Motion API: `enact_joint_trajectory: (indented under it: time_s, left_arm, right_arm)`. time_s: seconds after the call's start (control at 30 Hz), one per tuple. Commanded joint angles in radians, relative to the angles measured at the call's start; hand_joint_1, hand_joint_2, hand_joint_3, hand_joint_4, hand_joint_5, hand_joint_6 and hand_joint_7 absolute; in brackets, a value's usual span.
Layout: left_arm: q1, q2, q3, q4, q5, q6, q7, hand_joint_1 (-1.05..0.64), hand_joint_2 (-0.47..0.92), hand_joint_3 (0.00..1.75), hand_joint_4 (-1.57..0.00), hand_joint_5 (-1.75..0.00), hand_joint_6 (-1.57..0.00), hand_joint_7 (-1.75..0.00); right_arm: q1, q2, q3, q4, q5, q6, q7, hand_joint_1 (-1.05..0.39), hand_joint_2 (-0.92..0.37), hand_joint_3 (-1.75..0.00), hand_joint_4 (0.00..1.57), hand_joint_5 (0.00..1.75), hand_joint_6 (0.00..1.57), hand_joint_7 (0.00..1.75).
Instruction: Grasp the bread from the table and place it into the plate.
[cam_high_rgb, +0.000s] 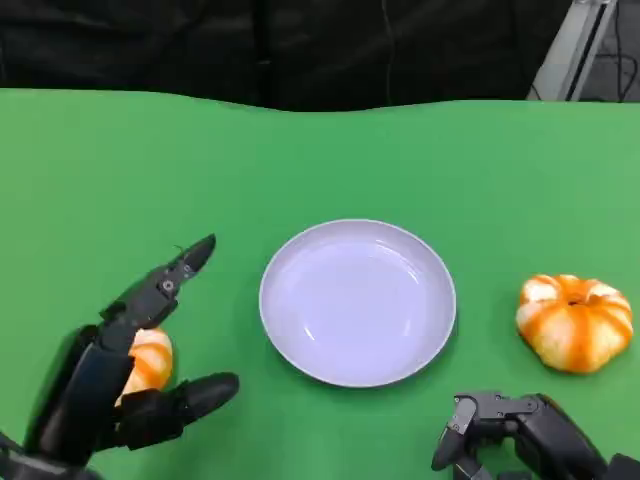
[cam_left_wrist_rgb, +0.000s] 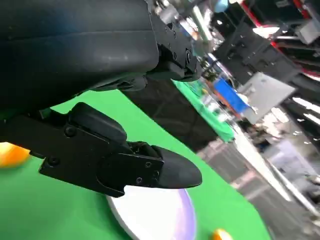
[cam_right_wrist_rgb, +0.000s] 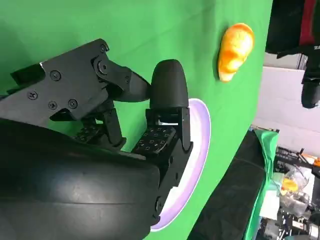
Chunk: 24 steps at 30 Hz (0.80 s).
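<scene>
Two orange-and-white breads lie on the green table. One bread (cam_high_rgb: 152, 360) sits at the near left, partly covered by my left hand (cam_high_rgb: 130, 375). That hand hovers over it with fingers spread, one finger (cam_high_rgb: 185, 265) reaching past it toward the plate and the thumb (cam_high_rgb: 200, 393) on its near side, neither closed on it. In the left wrist view this bread (cam_left_wrist_rgb: 11, 154) peeks out beside the fingers (cam_left_wrist_rgb: 150, 170). The white plate (cam_high_rgb: 290, 330) stands in the middle. My right hand (cam_high_rgb: 505, 430) rests at the near right, fingers curled in and holding nothing.
The second bread (cam_high_rgb: 575, 320) lies right of the plate, beyond my right hand, and shows in the left wrist view as bread (cam_right_wrist_rgb: 234, 49) past the plate (cam_right_wrist_rgb: 200, 145). The table's far edge (cam_high_rgb: 320, 103) meets a dark backdrop.
</scene>
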Motion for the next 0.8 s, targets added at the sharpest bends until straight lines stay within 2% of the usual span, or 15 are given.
enact_joint_trajectory:
  time_s: [0.03, 0.2, 0.37, 0.6, 0.8]
  left_arm:
    - [0.043, 0.046, 0.027, -0.113, 0.15, 0.196, 0.043, -0.9, 0.92, 0.37, -0.32, -0.03, -0.34, -0.02]
    - [0.052, 0.094, 0.015, -0.154, 0.314, 0.362, 0.082, -0.92, 0.92, 0.37, -0.44, -0.07, -0.39, -0.03]
    - [0.035, 0.141, -0.022, -0.115, 0.385, 0.47, 0.093, -0.93, 0.92, 0.38, -0.47, -0.06, -0.41, -0.03]
    - [-0.02, 0.188, -0.07, 0.046, 0.372, 0.464, 0.179, -0.94, 0.92, 0.38, -0.54, -0.06, -0.46, -0.03]
    - [-0.086, 0.235, -0.118, 0.209, 0.362, 0.474, 0.198, -0.94, 0.92, 0.4, -0.56, -0.04, -0.48, -0.02]
  right_arm:
    - [0.0, -0.014, -0.011, -0.001, 0.012, -0.005, 0.003, -0.14, -0.66, -0.87, 0.82, 1.46, 0.88, 1.09]
    - [0.001, -0.015, -0.01, -0.005, 0.01, 0.0, 0.002, -0.15, -0.66, -0.87, 0.82, 1.47, 0.87, 1.09]
    - [0.001, -0.014, -0.011, -0.004, 0.009, -0.009, -0.001, -0.14, -0.66, -0.87, 0.82, 1.47, 0.87, 1.09]
    - [0.003, -0.015, -0.011, -0.009, 0.007, -0.006, -0.003, -0.14, -0.67, -0.87, 0.82, 1.46, 0.88, 1.09]
    - [0.006, -0.015, -0.01, -0.019, 0.002, -0.002, -0.009, -0.14, -0.67, -0.86, 0.81, 1.47, 0.87, 1.1]
